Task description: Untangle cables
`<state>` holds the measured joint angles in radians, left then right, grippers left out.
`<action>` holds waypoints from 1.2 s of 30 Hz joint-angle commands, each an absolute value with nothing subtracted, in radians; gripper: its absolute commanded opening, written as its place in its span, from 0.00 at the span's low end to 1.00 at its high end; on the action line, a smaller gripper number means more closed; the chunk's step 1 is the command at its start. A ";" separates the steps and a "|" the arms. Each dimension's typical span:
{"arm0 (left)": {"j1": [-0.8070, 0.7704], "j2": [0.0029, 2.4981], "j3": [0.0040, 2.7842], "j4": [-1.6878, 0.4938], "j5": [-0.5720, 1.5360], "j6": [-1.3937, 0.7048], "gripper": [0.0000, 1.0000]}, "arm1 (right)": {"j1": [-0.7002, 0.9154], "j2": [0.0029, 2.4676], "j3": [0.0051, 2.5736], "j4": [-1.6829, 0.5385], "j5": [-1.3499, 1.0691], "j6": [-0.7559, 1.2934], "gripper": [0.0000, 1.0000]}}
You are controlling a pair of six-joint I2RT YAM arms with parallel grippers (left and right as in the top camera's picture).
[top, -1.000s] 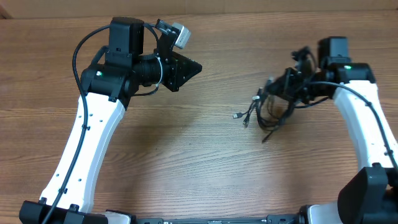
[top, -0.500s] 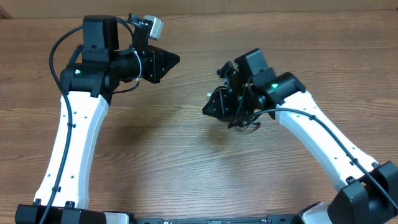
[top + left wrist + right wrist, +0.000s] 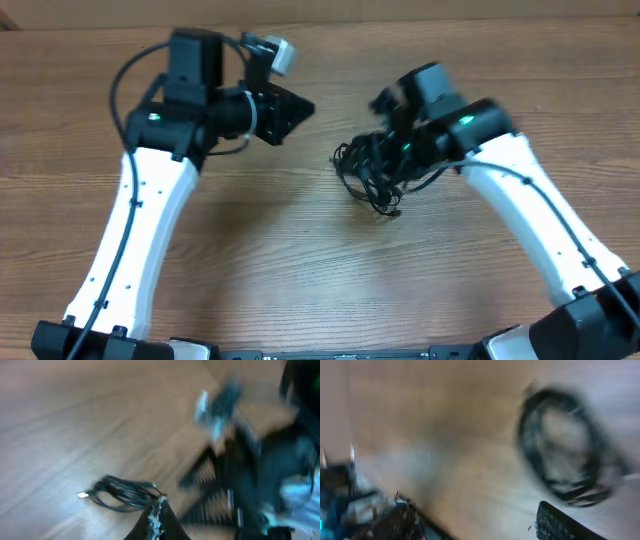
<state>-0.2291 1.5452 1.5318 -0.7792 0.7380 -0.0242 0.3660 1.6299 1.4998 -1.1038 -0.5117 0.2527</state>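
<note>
A tangled bundle of thin black cables [image 3: 368, 172] lies loose near the middle of the brown wooden counter [image 3: 300, 260]. My right fingers [image 3: 559, 522] stand wide well above it, gripping nothing. My left fingers [image 3: 157, 519], pressed together and empty, hang nearer the far edge.

We see a robotics lab bench: two white-and-black jointed robot arms [image 3: 150, 215] reach over a plain brown wood-grain tabletop [image 3: 300, 280], a small grey camera [image 3: 283, 53] fixed to one wrist, black wiring [image 3: 118, 85] along the links.
</note>
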 commanded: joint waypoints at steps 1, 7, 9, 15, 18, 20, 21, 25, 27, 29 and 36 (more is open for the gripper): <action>-0.347 1.622 1.525 -0.796 0.659 -0.091 0.05 | 0.250 1.618 1.544 -1.107 -0.451 0.243 0.75; -0.435 1.752 1.525 -0.786 0.543 -0.352 0.23 | 0.133 1.623 1.544 -1.122 -0.428 0.242 0.76; -0.440 1.780 1.525 -0.792 0.543 -0.421 0.33 | 0.122 1.623 1.544 -1.129 -0.422 0.242 0.76; -0.445 1.812 1.525 -0.834 0.497 -0.495 0.72 | 0.117 1.626 1.542 -1.147 -0.400 0.242 0.79; -0.453 1.811 1.525 -0.892 0.405 -0.511 0.80 | 0.117 1.633 1.542 -1.158 -0.400 0.238 0.80; -0.467 1.811 1.525 -0.944 0.326 -0.556 0.79 | 0.117 1.633 1.542 -1.162 -0.392 0.238 0.80; -0.484 1.811 1.519 -0.956 0.274 -0.600 0.78 | 0.117 1.633 1.542 -1.162 -0.388 0.238 0.80; -0.539 1.812 1.486 -0.867 0.257 -0.664 0.78 | 0.117 1.633 1.542 -1.163 -0.378 0.238 0.80; -0.554 1.812 1.465 -0.819 0.251 -0.693 0.78 | 0.117 1.633 1.542 -1.167 -0.379 0.238 0.80; -0.557 1.812 1.440 -0.779 0.250 -0.718 0.78 | 0.117 1.633 1.542 -1.173 -0.378 0.238 0.80; -0.559 1.812 1.356 -0.691 0.199 -0.780 0.65 | 0.117 1.633 1.542 -1.176 -0.378 0.238 0.80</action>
<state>-0.5613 1.8091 1.3891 -0.7231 0.2363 -0.7349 0.1177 1.6306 1.5253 -1.1782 -0.3855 0.2428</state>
